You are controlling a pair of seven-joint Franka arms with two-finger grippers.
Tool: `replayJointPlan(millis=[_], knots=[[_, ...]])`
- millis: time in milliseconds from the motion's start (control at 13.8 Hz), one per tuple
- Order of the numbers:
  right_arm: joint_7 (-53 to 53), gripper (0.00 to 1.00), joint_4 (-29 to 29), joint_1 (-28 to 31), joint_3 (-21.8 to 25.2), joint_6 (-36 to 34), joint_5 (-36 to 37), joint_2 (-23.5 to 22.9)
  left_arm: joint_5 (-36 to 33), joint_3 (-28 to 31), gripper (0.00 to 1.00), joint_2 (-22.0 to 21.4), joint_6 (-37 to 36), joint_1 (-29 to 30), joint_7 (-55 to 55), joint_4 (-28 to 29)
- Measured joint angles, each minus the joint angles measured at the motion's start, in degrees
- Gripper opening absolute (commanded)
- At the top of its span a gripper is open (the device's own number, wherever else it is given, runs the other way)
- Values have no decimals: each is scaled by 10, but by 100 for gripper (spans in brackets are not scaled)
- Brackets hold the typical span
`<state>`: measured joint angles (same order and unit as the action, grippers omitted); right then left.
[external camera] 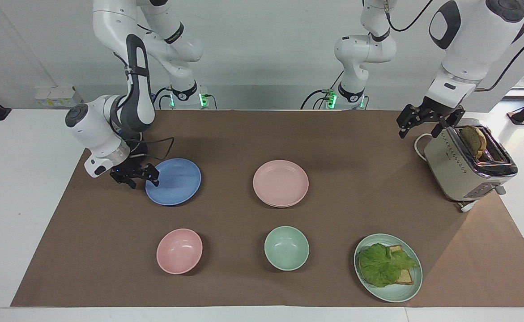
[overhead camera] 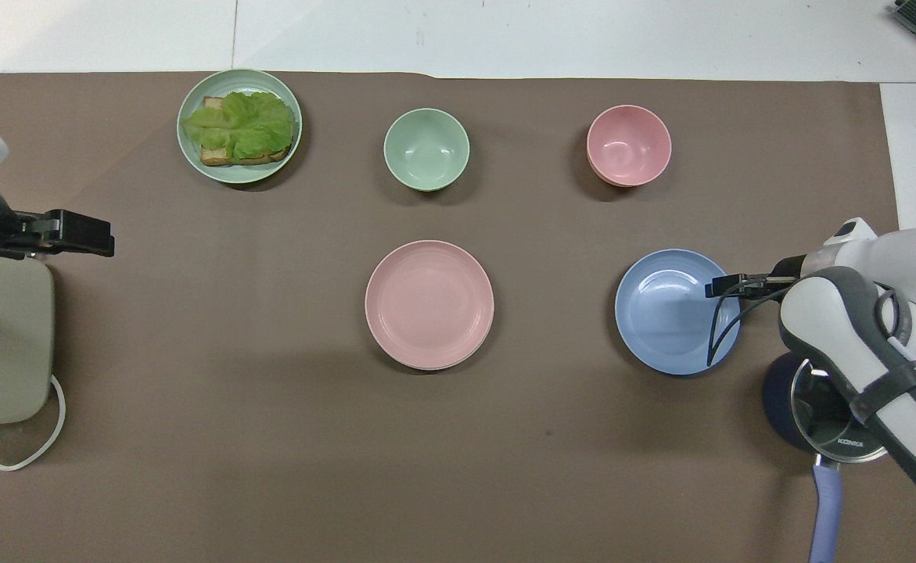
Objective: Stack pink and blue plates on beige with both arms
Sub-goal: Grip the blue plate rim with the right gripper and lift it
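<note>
Black-fingered, the right end effector [external camera: 141, 177] sits low at the rim of the blue plate [external camera: 173, 181], on the side toward the right arm's end of the bench; its fingers straddle the rim, but whether they have clamped on it I cannot tell. The pink plate [external camera: 281, 183] lies beside the blue plate, toward the left arm's end, resting on a beige plate [external camera: 276, 205] of which only a thin edge shows beneath it. A pink bowl [external camera: 179, 250] sits farther from the robots than the blue plate, with a green bowl [external camera: 286, 247] beside it. The left end effector [external camera: 425, 126] hangs with fingers apart and nothing between them, next to a toaster [external camera: 470, 162], well apart from the blue plate.
</note>
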<state>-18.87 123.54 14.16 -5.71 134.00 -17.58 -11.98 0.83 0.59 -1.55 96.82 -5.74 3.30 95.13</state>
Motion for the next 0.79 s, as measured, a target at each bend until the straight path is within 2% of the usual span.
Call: replayJointPlan(millis=[72,144,217,794], knots=[[-1,32,3,1,0,0,0,0,0,0,100,0,0,0,0,0],[-1,7,5,3,0,0,0,0,0,0,100,0,-1,0,0,0],[-1,0,6,5,0,0,0,0,0,0,100,0,-1,0,0,0],[-2,0,7,5,-1,-1,-30,3,0,0,100,0,-1,0,0,0]])
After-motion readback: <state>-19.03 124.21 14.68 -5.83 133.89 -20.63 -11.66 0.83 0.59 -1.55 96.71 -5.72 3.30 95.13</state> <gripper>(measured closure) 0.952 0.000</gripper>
